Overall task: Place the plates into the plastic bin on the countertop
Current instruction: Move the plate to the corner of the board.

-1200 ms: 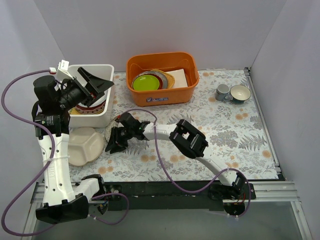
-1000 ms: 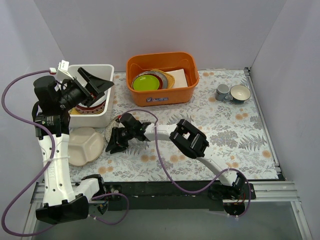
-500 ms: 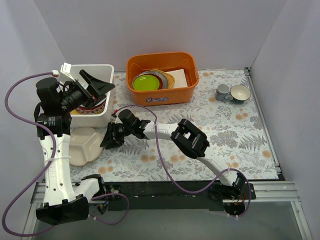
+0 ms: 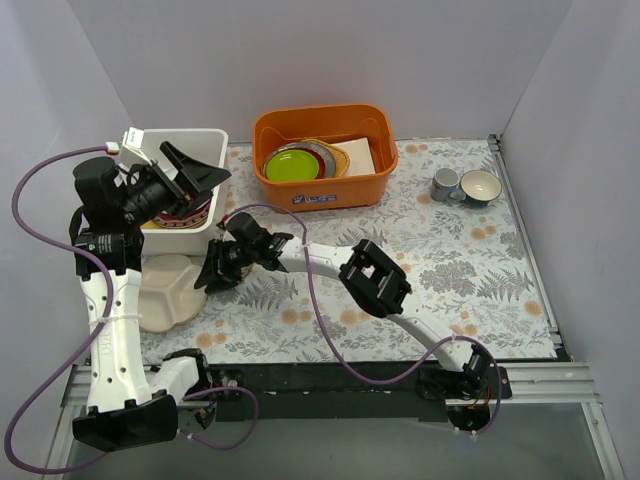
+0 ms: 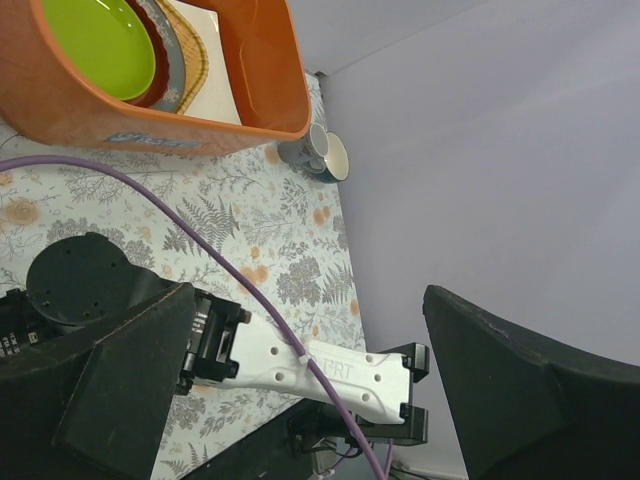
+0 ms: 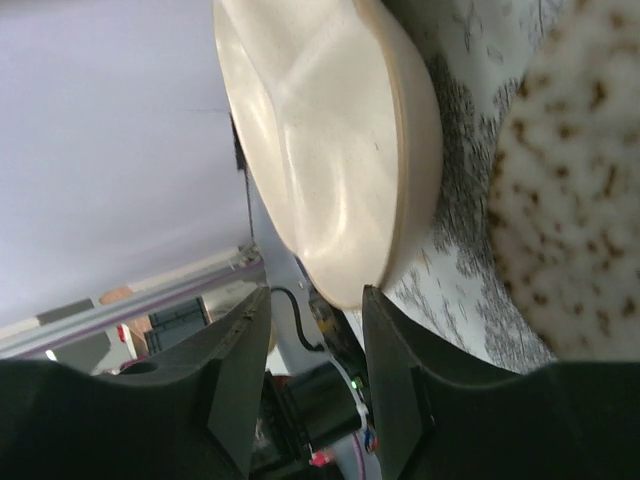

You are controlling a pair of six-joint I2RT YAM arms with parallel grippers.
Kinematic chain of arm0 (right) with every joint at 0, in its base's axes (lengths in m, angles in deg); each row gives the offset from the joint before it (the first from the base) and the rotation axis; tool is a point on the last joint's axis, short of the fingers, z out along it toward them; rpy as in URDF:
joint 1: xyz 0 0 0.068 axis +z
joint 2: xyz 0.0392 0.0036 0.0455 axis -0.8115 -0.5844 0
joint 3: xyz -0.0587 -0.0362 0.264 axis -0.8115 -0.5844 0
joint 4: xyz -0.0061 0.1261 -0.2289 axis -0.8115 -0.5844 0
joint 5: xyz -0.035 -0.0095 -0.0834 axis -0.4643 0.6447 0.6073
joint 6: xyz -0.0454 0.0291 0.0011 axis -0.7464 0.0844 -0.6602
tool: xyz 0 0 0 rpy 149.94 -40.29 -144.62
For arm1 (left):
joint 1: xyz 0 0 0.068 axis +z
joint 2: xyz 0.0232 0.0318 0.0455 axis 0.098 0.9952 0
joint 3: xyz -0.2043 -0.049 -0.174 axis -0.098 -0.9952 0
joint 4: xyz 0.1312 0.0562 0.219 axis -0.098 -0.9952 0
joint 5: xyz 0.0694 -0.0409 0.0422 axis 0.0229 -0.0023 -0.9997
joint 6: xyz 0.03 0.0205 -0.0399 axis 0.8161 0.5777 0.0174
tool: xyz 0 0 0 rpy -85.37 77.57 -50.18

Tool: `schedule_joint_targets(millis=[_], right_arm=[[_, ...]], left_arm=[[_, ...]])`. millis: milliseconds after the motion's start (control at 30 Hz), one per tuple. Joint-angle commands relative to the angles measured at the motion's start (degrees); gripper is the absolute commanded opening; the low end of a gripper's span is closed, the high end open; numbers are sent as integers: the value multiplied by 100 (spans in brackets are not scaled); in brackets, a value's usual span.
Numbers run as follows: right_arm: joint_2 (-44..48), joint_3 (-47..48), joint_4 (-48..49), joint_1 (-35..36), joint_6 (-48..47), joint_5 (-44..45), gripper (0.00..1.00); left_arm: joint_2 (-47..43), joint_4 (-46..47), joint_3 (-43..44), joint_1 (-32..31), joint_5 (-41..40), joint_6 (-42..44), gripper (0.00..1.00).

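Some plates (image 4: 190, 212) sit in the plastic bin (image 4: 190, 133); the cream divided plate (image 4: 165, 290) and speckled plate (image 6: 570, 180) lie outside on the tabletop (image 4: 450, 250). Your right gripper (image 4: 212, 272), jaws apart, is at them; your left gripper (image 4: 205, 168) gapes empty over the bin.

Light: you get bright, even overhead light | Shadows: soft and faint on the countertop (image 4: 450, 250) | Glare: mild sheen on the cream divided plate (image 6: 320, 150) | Focus: your right wrist view blurs the speckled plate (image 6: 580, 200) close up

Smooth, glossy cream divided plate (image 6: 310, 150)
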Motion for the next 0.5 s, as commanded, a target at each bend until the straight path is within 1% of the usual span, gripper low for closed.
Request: schedule_joint_targets(millis=[0, 100, 267, 467], right_arm=[[454, -568, -337, 40, -373, 107, 50], [578, -674, -240, 14, -435, 81, 50], [552, -560, -486, -21, -523, 151, 50], [350, -393, -372, -21, -312, 142, 50]], left_arm=[[-155, 60, -85, -12, 117, 22, 98], [-164, 87, -120, -12, 108, 13, 98], [-172, 95, -147, -20, 108, 4, 98], [-164, 69, -138, -12, 108, 13, 98]])
